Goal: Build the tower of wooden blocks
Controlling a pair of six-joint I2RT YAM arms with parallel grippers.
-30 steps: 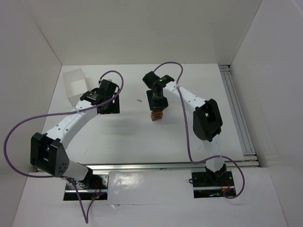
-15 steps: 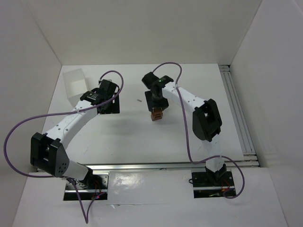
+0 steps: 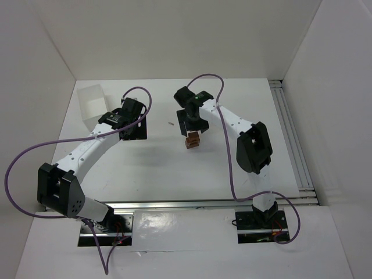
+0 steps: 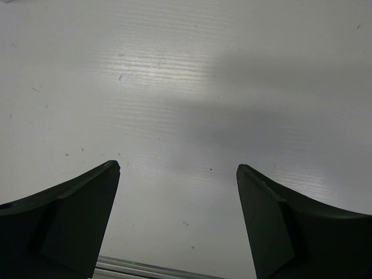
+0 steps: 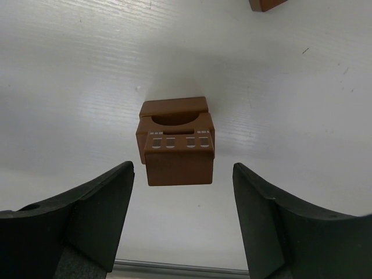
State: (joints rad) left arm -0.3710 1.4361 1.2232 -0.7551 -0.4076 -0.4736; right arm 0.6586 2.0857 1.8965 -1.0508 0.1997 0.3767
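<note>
Tower [image 3: 192,141]: where did it stand, and what had changed? (Supervisor)

It stood on the table [image 3: 174,168] near the middle, directly below the right gripper [image 5: 183,170]. A second before, that gripper was lower and closed in on the top of the stack. At inspection it had lifted slightly and its jaws were spread, one to each side, with table showing between each finger and the wood. Nothing was pinched. (Inspector)

Meaning for the task? (Supervisor)

In my judgement the latest piece had been released and the stack held upright unaided. One further block [image 5: 267,3] lay near it on the table, so the build looked unfinished. (Inspector)

The left gripper? (Supervisor)

The left gripper [image 4: 177,168] was spread wide over bare table, holding nothing, well apart from the tower and nearer the tray [image 3: 93,104]. No change was noted there. (Inspector)

Anything not verified? (Supervisor)

The number of pieces in the stack. The wrist camera looked steeply down on it, and in the top view it was small and partly covered by the gripper. The loose block was cut by the frame edge, so only a corner showed. A small dark mark [image 3: 170,123] left of the tower could not be identified. Whether other blocks lay elsewhere could not be told. (Inspector)
</note>
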